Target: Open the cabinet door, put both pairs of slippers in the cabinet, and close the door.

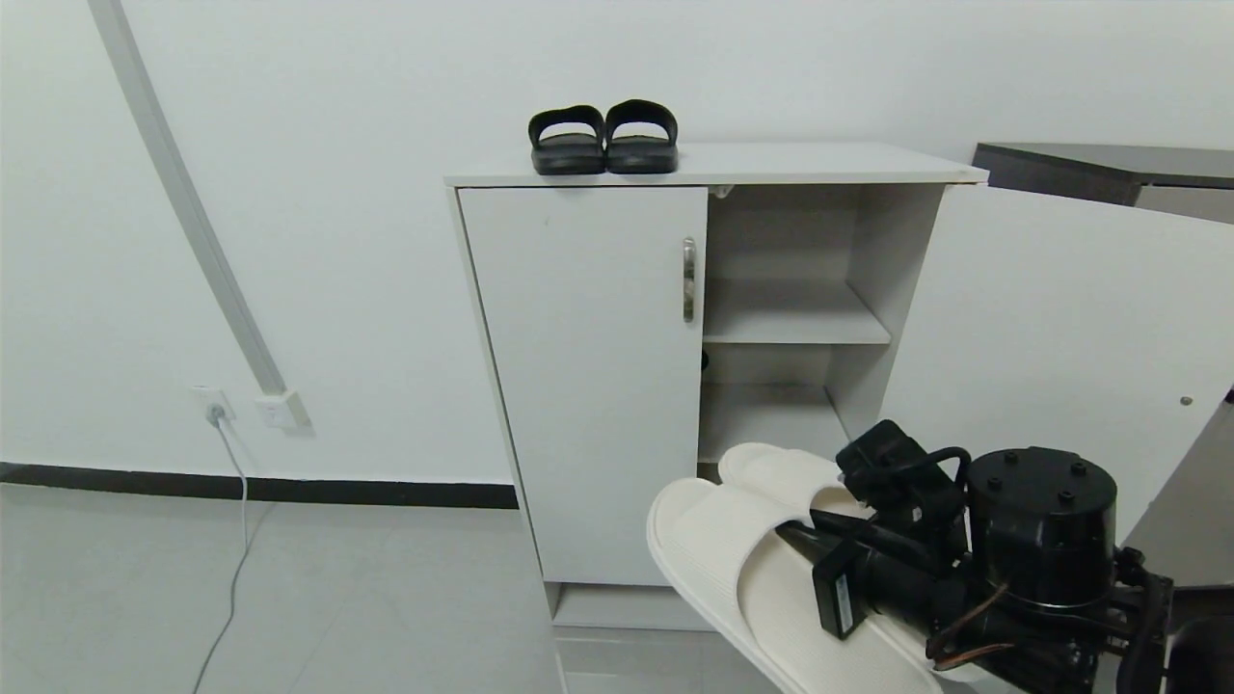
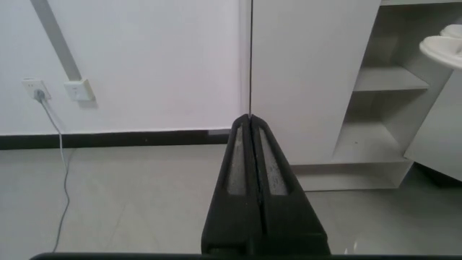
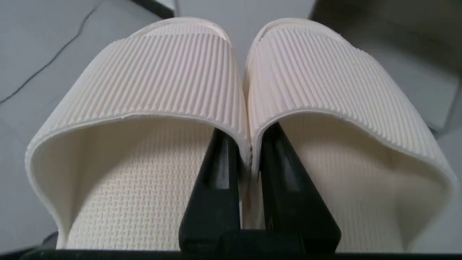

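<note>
Right gripper clamped on white slippers, before open cabinet; left gripper fingers together.

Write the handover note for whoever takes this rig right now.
Left gripper: shut, empty.
Right gripper: shut on the white slippers, one finger inside each, held low in front of the open compartment.
Black slippers: side by side on top of the cabinet.
Done: right door is open.
Left: place the white pair on a shelf, then the black pair, then close the door.
</note>
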Controlling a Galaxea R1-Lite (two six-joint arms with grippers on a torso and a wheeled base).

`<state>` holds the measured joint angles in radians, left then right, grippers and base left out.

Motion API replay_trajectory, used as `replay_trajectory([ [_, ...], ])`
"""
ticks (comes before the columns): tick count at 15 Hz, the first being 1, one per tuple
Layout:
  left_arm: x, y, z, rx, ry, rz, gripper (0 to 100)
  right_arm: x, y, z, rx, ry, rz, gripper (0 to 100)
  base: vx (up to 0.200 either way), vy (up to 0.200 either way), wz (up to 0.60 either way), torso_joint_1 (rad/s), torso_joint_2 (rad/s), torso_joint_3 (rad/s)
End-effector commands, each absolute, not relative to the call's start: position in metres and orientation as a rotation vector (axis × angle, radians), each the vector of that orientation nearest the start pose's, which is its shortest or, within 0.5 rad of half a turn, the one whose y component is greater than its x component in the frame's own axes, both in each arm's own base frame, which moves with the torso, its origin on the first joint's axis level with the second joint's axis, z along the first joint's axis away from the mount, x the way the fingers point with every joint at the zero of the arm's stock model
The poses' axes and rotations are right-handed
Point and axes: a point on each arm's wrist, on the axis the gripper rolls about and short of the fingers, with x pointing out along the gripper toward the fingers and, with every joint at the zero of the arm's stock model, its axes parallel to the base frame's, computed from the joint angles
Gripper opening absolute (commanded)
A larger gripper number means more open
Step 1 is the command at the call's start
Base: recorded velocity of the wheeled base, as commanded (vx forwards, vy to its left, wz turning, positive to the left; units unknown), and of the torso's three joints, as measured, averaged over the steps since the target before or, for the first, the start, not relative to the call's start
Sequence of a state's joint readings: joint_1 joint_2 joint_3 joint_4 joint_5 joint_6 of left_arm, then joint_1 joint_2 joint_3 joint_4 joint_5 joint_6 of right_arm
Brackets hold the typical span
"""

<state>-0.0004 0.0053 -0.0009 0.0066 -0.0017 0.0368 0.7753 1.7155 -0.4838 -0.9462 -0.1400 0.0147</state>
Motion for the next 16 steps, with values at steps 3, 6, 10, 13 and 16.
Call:
replay_trajectory([
  [3,-0.023,0.0,0.075,0.031,0.008,-0.002,0,0.197,0.228,0.131,-0.026,0.246,0.458,0,0.0,0.0,0.0,0.0,0.0,0.0],
  [6,-0.023,0.0,0.075,0.031,0.008,-0.002,0,0.207,0.27,0.132,0.008,0.209,0.279,0,0.0,0.0,0.0,0.0,0.0,0.0],
  [10,-0.023,0.0,0.075,0.031,0.008,-0.002,0,0.24,0.294,0.131,0.054,0.153,0.037,0,0.0,0.0,0.0,0.0,0.0,0.0],
  [13,-0.023,0.0,0.075,0.031,0.008,0.0,0,0.25,0.287,0.133,0.063,0.145,-0.006,0,0.0,0.0,0.0,0.0,0.0,0.0],
  [16,-0.023,0.0,0.075,0.023,0.008,-0.002,0,0.264,0.273,0.129,0.06,0.153,-0.061,0,0.0,-0.133,0.0,0.002,0.01,0.002],
])
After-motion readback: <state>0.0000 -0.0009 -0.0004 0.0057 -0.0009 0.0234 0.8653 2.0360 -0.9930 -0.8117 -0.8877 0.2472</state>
